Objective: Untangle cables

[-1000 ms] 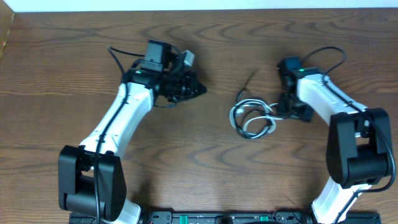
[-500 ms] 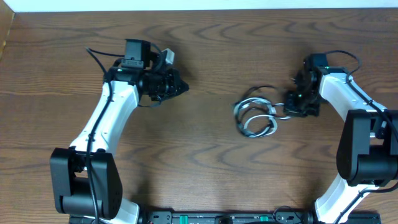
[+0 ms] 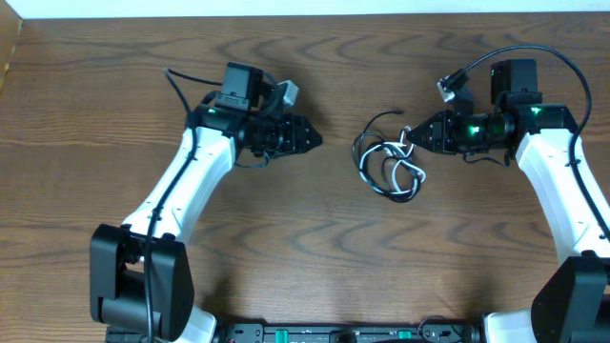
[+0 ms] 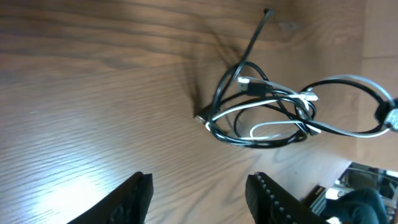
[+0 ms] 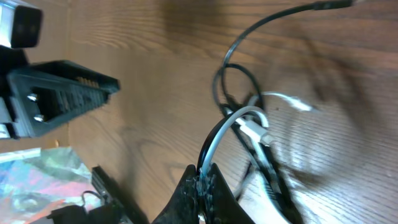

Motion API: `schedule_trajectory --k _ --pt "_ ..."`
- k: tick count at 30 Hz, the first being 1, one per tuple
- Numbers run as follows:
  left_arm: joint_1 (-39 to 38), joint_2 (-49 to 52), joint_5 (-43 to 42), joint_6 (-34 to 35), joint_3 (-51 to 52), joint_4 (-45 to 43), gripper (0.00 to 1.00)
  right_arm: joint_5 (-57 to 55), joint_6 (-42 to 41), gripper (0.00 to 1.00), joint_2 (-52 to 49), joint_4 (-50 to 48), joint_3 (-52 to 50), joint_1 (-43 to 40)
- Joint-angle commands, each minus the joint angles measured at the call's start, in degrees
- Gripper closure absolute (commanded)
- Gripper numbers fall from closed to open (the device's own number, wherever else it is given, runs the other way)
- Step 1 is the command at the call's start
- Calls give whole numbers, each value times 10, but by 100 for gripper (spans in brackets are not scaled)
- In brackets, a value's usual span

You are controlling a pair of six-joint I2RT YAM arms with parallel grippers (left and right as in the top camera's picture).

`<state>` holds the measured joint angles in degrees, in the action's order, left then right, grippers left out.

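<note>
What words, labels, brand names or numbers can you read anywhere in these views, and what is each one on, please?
No text can be read in any view.
The black unit at the bottom edge of the overhead view: green marks, too small to read.
The colourful sheet at the lower left of the right wrist view: blurred, no letters legible.
The cables: no visible markings.

Items shown, by kind and number. Two robot arms: one left arm (image 3: 189, 176) and one right arm (image 3: 562, 191). Two grippers, one per arm: the left gripper (image 3: 313, 143) and the right gripper (image 3: 412, 136). One table (image 3: 95, 76) of dark wood grain. One tangle of cables (image 3: 389, 170), in which at least one black cord (image 4: 252, 43) and one white cord (image 4: 267, 130) can be told apart (the loops overlap too closely for a firm count of strands).
</note>
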<state>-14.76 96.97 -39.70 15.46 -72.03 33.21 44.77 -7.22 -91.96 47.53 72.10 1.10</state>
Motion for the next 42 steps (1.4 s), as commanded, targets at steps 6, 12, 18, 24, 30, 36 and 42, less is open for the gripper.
schedule_trajectory --k 6,12,18,24,30,36,42 --pt "-68 22 3 -30 -7 -67 47 28 -19 99 1 1 8 16" --pt "-112 44 -3 -163 -7 -89 47 27 -19 99 1 2 8 17" --pt "-141 67 -3 -234 -7 -113 47 21 -17 99 1 11 8 17" --pt "-165 93 8 -234 -6 -193 46 21 -17 99 1 16 8 17" --pt "-181 125 83 -234 -6 -264 46 21 -10 99 1 22 8 17" --pt "-182 149 89 -234 -6 -287 48 21 -9 99 1 22 8 17" --pt "-185 162 89 -234 -6 -298 58 21 -8 99 1 22 8 17"
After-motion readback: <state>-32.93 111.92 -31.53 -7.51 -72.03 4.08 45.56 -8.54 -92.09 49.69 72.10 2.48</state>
